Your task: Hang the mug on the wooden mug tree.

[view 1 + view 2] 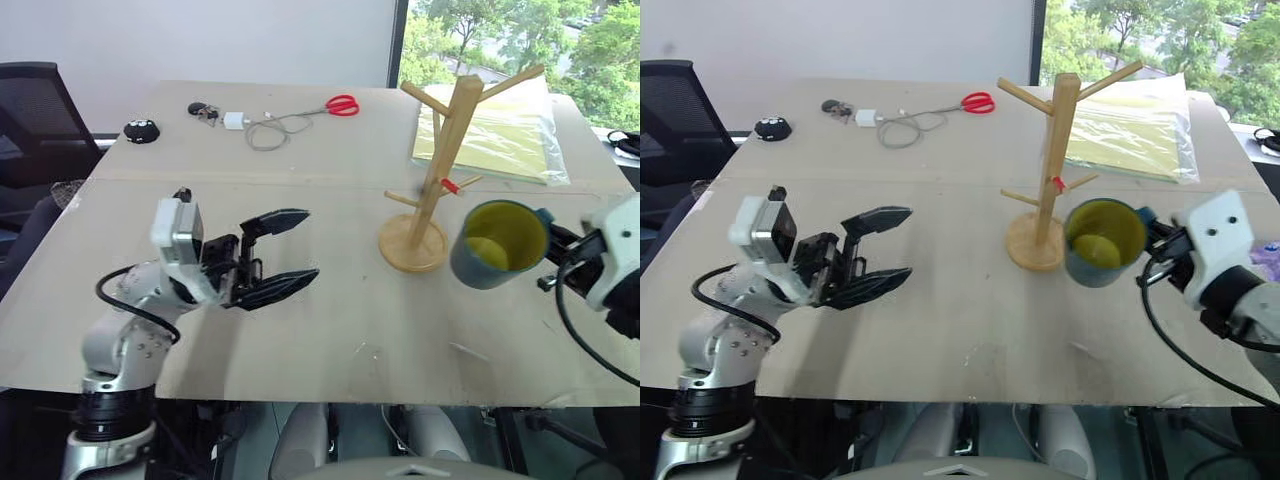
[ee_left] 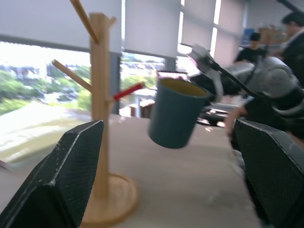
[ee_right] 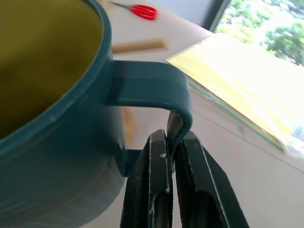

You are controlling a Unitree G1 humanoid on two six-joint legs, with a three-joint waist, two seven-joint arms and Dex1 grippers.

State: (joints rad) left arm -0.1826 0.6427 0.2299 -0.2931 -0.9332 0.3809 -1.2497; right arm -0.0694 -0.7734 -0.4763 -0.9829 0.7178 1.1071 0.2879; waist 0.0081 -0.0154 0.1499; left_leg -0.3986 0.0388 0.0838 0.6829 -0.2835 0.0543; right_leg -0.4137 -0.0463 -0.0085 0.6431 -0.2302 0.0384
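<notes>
The dark teal mug with a yellow inside hangs in the air just right of the wooden mug tree, tilted with its mouth toward me. My right gripper is shut on the mug's loop handle, pinching its outer bar between both fingers. The tree stands upright on its round base, with a small red bit on one low peg. My left gripper hovers open over the table's left half, pointing toward the tree, with nothing between its fingers. The mug also hangs beside the tree in the left wrist view.
Red-handled scissors, a white charger with cable and small dark objects lie at the table's far side. A yellow-green sheet in plastic lies behind the tree. People sit beyond the table's right side.
</notes>
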